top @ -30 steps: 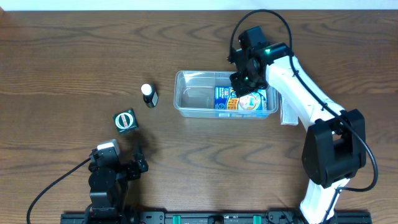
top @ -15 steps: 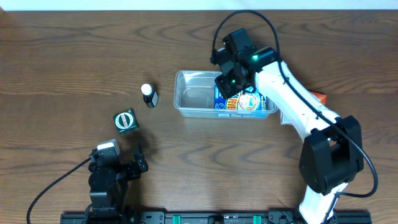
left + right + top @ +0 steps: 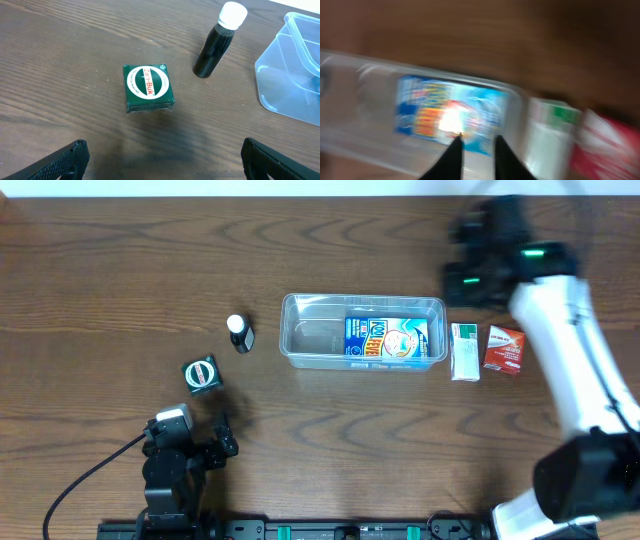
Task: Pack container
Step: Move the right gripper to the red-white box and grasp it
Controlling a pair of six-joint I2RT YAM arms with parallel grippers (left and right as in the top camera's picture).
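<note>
From overhead, the clear plastic rectangular container [image 3: 300, 330] with rounded corners lies lengthwise near the middle of the dark wooden tabletop [image 3: 100, 270]. A flat blue carton [image 3: 390, 338] lies inside it and fills its right half, while the left half shows bare plastic. Just beside the container's right end lies a narrow white and green box [image 3: 463, 351], and next to that a small red box [image 3: 503, 348]. To the left of the container a black bottle with a white cap [image 3: 239, 333] stands on its own, and further left and nearer the front lies a small square green box with a round white label [image 3: 201, 372]. The left arm [image 3: 170, 470] sits at the front left. The white right arm [image 3: 560, 330] reaches in from the right, and its dark end is blurred beyond the container's right end.

In the left wrist view, the left gripper [image 3: 164, 152] is spread wide, with one black finger in each lower corner. The green box lies ahead of it, the bottle behind that, and a corner of the container is at the right edge.

The right wrist view is heavily blurred. The right gripper [image 3: 477, 147] shows two dark fingers with a narrow gap between them, hanging above the blue carton in the container, with the white and green box and the red box to the right.
</note>
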